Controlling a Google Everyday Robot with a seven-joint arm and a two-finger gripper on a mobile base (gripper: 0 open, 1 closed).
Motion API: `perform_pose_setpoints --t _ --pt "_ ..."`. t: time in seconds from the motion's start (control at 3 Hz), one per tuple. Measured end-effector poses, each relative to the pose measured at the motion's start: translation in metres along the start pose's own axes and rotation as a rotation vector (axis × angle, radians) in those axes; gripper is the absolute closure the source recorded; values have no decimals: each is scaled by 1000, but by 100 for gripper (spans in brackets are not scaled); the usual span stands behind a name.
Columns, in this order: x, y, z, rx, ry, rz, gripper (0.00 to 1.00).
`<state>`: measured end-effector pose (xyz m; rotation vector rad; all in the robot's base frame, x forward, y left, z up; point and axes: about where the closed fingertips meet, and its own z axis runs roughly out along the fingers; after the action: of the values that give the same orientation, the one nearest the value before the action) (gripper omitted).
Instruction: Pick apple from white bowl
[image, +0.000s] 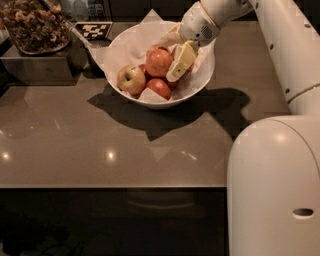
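Observation:
The white bowl (202, 79), lined with crumpled white paper, stands at the back middle of the grey table. The large red-orange apple (158, 61) lies on top of the pile in it. A yellow-green apple (131, 79) lies to its left and a smaller deep-red apple (160, 88) in front. My gripper (170, 60) reaches down into the bowl from the upper right and sits against the right and rear side of the red-orange apple. The apple rests on the others in the bowl.
A dark container of brown snacks (31, 25) sits on a metal box (35, 66) at the back left. A black-and-white marker tag (95, 30) lies behind the bowl. My white arm (285, 45) and body (275, 185) fill the right side.

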<state>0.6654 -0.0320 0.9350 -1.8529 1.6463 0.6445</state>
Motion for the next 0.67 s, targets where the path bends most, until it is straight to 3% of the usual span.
perform_pose_setpoints --t 0.33,0.67 --pt "-3 -1 6 -15 -35 25 15" --pt "-10 -4 10 -18 -58 48 34"
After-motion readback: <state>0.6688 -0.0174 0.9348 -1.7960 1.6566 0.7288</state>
